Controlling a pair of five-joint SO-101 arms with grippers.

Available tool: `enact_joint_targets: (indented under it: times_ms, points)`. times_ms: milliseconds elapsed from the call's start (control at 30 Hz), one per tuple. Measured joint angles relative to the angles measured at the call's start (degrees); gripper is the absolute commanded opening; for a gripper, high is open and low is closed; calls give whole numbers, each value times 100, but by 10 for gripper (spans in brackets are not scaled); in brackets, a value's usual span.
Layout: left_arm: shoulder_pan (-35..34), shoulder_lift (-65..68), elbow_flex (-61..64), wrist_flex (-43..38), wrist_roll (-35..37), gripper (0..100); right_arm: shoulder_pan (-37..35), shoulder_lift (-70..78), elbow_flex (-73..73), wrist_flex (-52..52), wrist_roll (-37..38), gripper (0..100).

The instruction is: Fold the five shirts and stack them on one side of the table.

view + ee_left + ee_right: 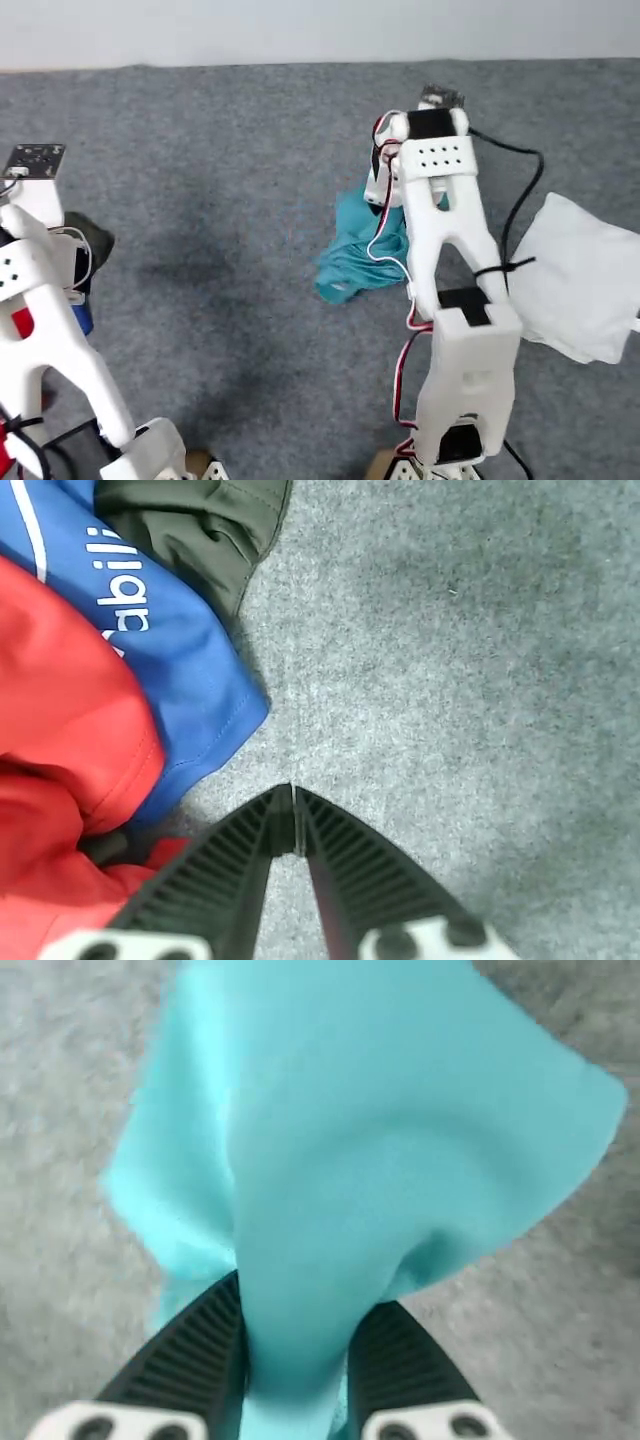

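The right gripper [298, 1305] was clenched on a bunched fold of the teal shirt [380, 1150], which hung from its jaws while the rest lay crumpled on the grey table [220, 150], near the folded white shirt [585, 280]. The left gripper [294, 798] was closed on nothing, just beside a heap of 3 unfolded ones: a red shirt [60, 730], a blue shirt [190, 680] and a dark green shirt [200, 530]. The teal cloth looked light, limp and quick to slump, so it would probably handle best pinched at a hem corner or shoulder seam rather than mid-body.
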State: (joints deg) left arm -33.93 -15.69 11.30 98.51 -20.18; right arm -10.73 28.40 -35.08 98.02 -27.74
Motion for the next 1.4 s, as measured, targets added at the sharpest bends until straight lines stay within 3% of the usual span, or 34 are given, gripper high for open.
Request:
enact_joint_targets:
  times_ms: [167, 433, 867, 1167, 1400]
  points:
    - [0, 0, 0, 0, 0, 6, 264, -730, 0, 246, 536, 8]
    - [0, 0, 0, 0, 0, 6, 1495, -1521, 0, 246, 1451, 8]
    - [0, 0, 0, 0, 0, 6, 3103, -1116, 0, 246, 2382, 8]
    - [0, 0, 0, 0, 0, 6, 3692, -677, 0, 123, 2699, 8]
    - [0, 0, 0, 0, 0, 6, 3763, -598, 0, -123, 2910, 8]
